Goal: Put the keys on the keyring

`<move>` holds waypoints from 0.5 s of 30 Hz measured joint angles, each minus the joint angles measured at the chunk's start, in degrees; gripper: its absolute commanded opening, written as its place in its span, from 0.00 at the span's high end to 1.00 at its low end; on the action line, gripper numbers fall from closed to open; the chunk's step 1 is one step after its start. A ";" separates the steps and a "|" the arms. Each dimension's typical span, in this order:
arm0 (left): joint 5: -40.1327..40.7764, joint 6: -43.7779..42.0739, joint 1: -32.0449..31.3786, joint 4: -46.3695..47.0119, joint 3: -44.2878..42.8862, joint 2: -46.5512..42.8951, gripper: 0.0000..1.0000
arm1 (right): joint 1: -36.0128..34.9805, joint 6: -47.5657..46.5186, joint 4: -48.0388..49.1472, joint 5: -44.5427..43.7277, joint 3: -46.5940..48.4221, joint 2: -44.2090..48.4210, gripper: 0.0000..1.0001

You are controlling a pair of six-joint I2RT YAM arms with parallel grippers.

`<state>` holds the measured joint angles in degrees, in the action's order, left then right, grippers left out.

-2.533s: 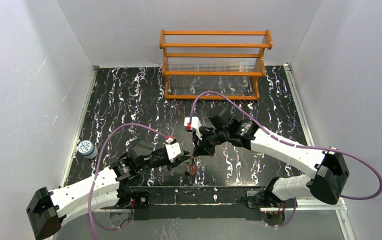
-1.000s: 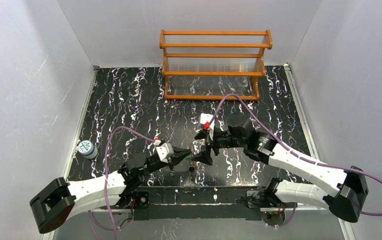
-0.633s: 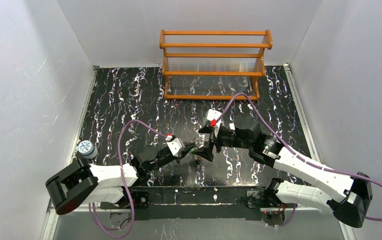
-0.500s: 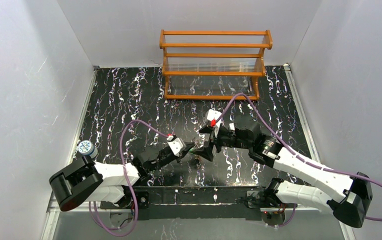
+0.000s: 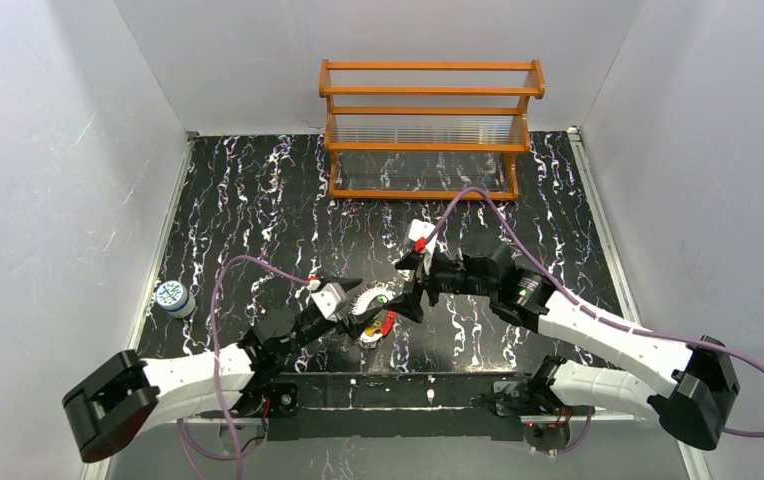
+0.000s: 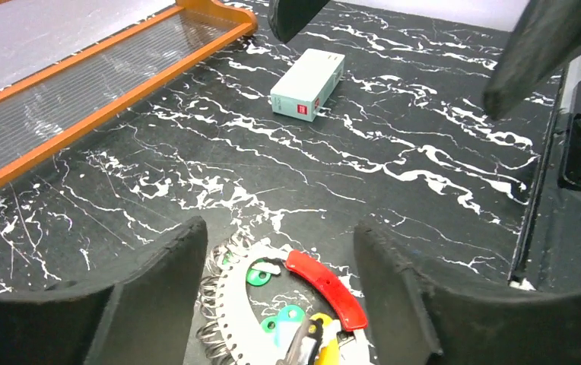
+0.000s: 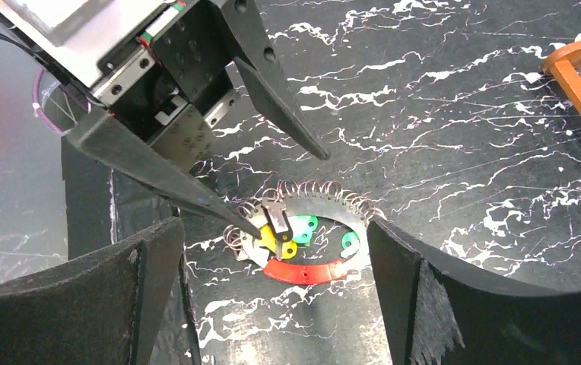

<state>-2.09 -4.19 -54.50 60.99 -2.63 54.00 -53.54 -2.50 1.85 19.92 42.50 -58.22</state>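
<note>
Right wrist, one keyring (image 7: 303, 271), two green keys (image 7: 350, 242), one yellow key (image 7: 276, 242)

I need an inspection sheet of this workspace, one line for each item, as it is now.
Surface: black marbled table, no spill seen.
Job's things: keyring flat on the table; two green keys and a yellow key inside its loop; threaded on or not, cannot tell.
Clutter: white box; round container at the table's left edge.
Grippers: left gripper open, one fingertip near the yellow key; right gripper open, holding nothing.
Cables: purple cables arc above the table.
Surroundings: orange rack at the far edge; white walls.
</note>
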 measured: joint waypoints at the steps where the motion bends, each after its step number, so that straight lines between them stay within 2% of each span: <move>1: 0.02 0.22 0.00 -1.79 -0.20 -1.62 0.10 | 0.24 0.20 0.17 0.24 0.00 -0.20 0.01; 2: 0.07 0.46 0.00 -4.48 -0.57 -3.74 0.03 | 0.72 0.59 0.70 0.85 -0.11 -0.44 0.01; 3: 0.11 0.44 0.00 -6.38 -0.92 -5.31 0.02 | 1.22 0.96 1.33 1.42 -0.31 -0.63 0.01; 9: 3.04 1.90 0.00 -16.65 -3.58 -10.73 0.02 | 7.37 5.31 6.36 7.21 -1.88 -3.32 0.01; 15: 8.98 2.93 0.28 -24.35 -8.72 -8.02 0.02 | 14.93 10.73 12.02 10.23 -5.88 -5.92 0.01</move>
<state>6.90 -1.26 -54.22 36.64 -11.35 45.98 -38.61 8.23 13.87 30.15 36.62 -64.14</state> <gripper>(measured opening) 0.982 0.985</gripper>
